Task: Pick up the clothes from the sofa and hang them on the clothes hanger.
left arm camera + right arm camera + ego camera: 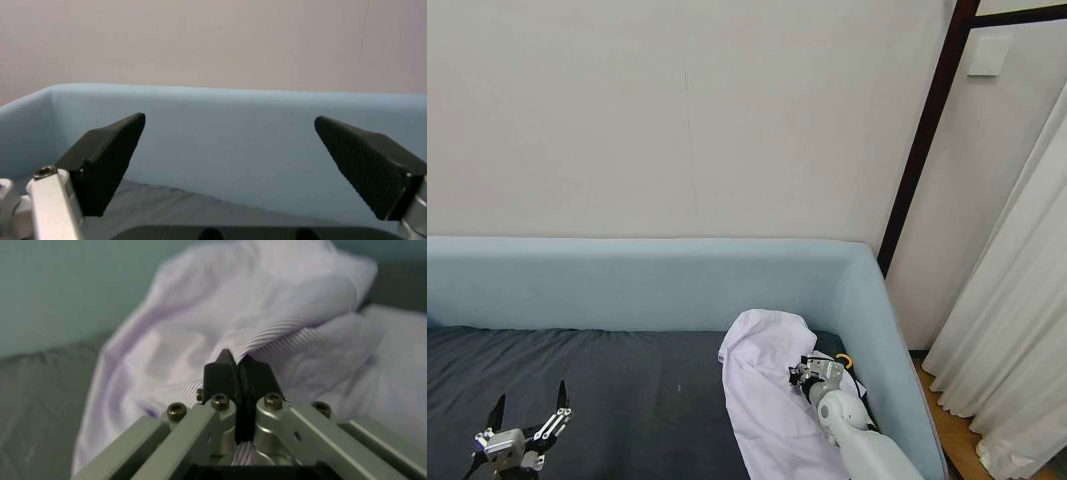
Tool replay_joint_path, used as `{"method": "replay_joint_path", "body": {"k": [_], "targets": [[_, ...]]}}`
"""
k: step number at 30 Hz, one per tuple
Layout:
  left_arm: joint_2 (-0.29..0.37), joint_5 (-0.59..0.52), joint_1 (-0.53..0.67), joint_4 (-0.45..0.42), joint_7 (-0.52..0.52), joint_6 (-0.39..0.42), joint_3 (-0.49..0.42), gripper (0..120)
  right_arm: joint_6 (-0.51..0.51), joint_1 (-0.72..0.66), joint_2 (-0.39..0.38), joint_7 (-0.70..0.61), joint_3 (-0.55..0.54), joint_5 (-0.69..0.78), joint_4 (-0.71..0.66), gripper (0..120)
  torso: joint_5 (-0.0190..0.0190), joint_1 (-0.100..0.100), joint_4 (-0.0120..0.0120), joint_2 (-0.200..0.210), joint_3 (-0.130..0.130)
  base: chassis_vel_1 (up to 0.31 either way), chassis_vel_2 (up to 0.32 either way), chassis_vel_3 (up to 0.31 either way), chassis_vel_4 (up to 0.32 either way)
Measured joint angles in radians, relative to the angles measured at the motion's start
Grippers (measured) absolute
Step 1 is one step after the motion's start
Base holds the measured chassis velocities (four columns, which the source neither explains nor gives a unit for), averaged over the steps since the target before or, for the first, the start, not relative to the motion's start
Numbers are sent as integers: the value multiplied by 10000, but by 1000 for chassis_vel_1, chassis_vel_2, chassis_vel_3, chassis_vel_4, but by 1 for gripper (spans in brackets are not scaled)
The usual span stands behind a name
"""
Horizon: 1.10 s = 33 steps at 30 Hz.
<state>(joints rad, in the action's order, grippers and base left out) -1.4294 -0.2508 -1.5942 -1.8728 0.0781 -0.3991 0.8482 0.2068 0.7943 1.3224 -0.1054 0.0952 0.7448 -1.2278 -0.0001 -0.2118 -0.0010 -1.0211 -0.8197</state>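
Observation:
A pale lilac shirt (762,385) lies crumpled on the dark seat of the sofa (627,390), close to its right armrest. My right gripper (805,372) sits on the shirt's right side. In the right wrist view that gripper (235,367) is shut, its black fingers (217,377) pinching a fold of the striped shirt (267,325). My left gripper (527,412) hangs high over the seat at the left, open, nothing between its fingers (107,160); the left wrist view faces the sofa's light blue backrest (227,135).
The light blue backrest (627,280) and right armrest (882,350) wall in the seat. A small orange and black object (845,360) lies by the armrest. A dark door frame (922,140) and white curtain (1017,330) stand at the right.

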Motion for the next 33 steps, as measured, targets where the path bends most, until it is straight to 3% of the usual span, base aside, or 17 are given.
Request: {"method": "replay_joint_path", "body": {"k": [3,5,7,13,15,20,24,28,33], "targets": [[78,-75,161,71,-14,45,-167,100,-1452,595,-895,868,-163,-122,-1496,0,1,0,-6,0,0,0,0,0,0],[79,-77,194,88,-20,45,-212,100,-1606,685,-1060,1001,-172,-46,-1845,0,-1,0,-5,0,0,0,0,0,0],[77,-82,328,138,-33,50,-399,100,-1936,939,-1706,1246,-160,532,-3331,0,0,1,-4,-1,0,0,0,0,0],[69,-88,533,154,-39,56,-658,100,-1997,596,-2944,1245,152,1942,-5767,0,1,1,-2,-1,0,0,0,0,0],[67,-89,539,151,-39,55,-675,100,-1999,510,-3051,1237,184,2055,-5913,0,0,1,-1,-2,0,0,0,0,0],[47,-100,529,-23,-41,54,-792,100,-1967,-1144,-4614,1174,713,3388,-7234,0,1,1,0,-1,0,0,0,0,0],[-13,-95,548,-106,-41,55,-861,100,-1937,-1842,-5420,945,799,4121,-7823,0,-1,1,-3,-1,0,0,0,0,0],[-165,-41,558,-148,-44,40,-948,100,-1866,-1812,-5767,949,744,3801,-8421,0,-4,1,-1,-1,1,0,0,0,0],[-304,84,513,-152,-54,-35,-1013,100,-1863,-215,-5379,1268,221,2182,-8863,0,-5,1,-2,-2,1,0,0,0,0]]}}
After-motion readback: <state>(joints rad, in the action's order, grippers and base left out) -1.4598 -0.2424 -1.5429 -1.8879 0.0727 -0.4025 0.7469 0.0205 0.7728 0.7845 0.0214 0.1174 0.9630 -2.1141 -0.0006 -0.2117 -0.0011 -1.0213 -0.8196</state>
